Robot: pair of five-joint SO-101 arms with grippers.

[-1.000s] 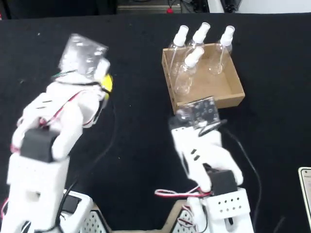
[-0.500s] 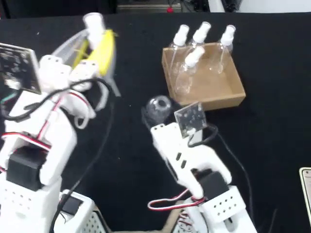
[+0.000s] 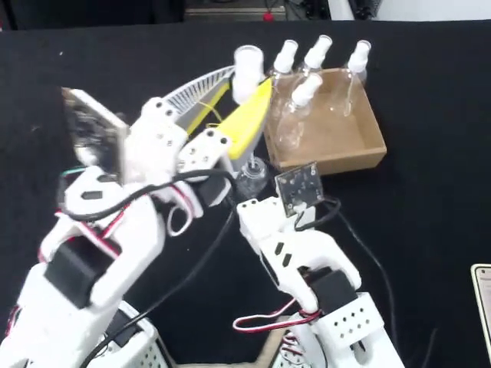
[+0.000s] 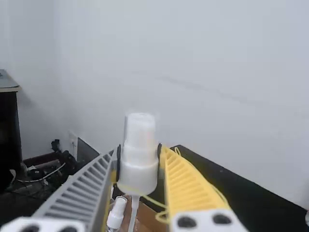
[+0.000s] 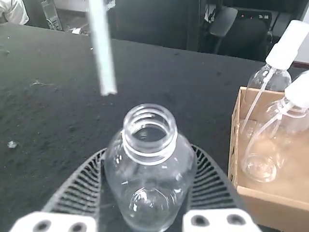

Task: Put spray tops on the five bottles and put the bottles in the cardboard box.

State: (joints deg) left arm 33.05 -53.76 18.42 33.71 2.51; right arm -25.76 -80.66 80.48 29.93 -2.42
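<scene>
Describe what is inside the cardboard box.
Four clear bottles stand inside the cardboard box, each with a white spray top. Nothing else shows on the bare floor beside them. The left gripper covers one corner of the rim.

We saw the left gripper (image 3: 247,80) aloft, closed on a spray top (image 3: 247,61); the right gripper (image 5: 149,154), lower, clasped a bottle (image 5: 147,130).

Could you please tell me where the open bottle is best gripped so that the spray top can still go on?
Grip the round body below the shoulder of the open bottle, coming from the side, as the right gripper does. It stands upright, so the threaded neck is left free for the spray top.
</scene>
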